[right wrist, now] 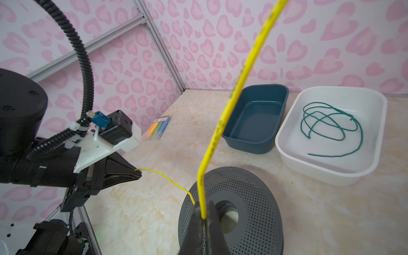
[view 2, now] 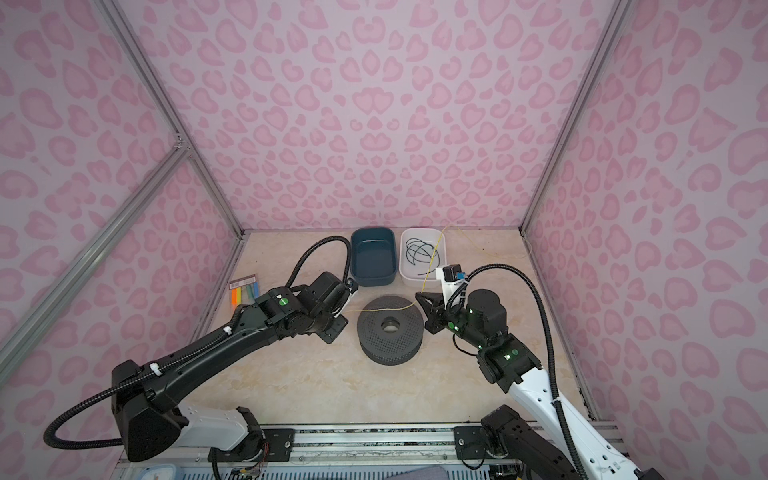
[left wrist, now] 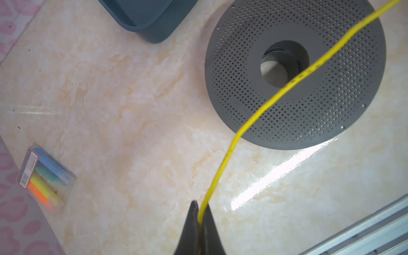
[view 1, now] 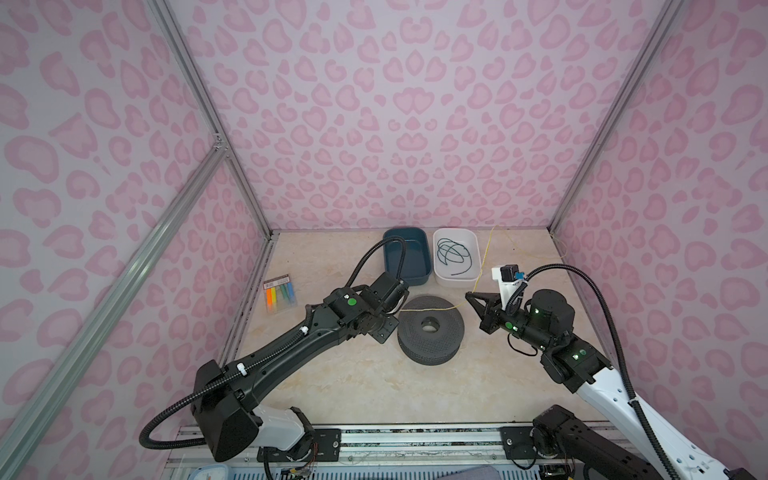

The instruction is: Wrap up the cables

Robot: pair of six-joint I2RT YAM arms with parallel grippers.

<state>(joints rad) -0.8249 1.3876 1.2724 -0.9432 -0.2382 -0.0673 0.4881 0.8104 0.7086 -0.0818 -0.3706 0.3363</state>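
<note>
Currently the left end effector [left wrist: 199, 213] is pinched shut on the yellow wire [left wrist: 265, 108], just left of the gray perforated spool [view 1: 415, 345]. From there the wire runs across the spool's top to the right end effector [right wrist: 205, 217], likewise clamped on it at the spool's right edge. Beyond that grip the wire climbs toward the far right of the surface [view 1: 332, 374], passing the white tub [view 1: 453, 283], which holds a dark green cord [view 1: 451, 251]. A blue tub [view 1: 415, 278] stands just left of it; a highlighter pack [view 1: 279, 294] lies at the left.
</note>
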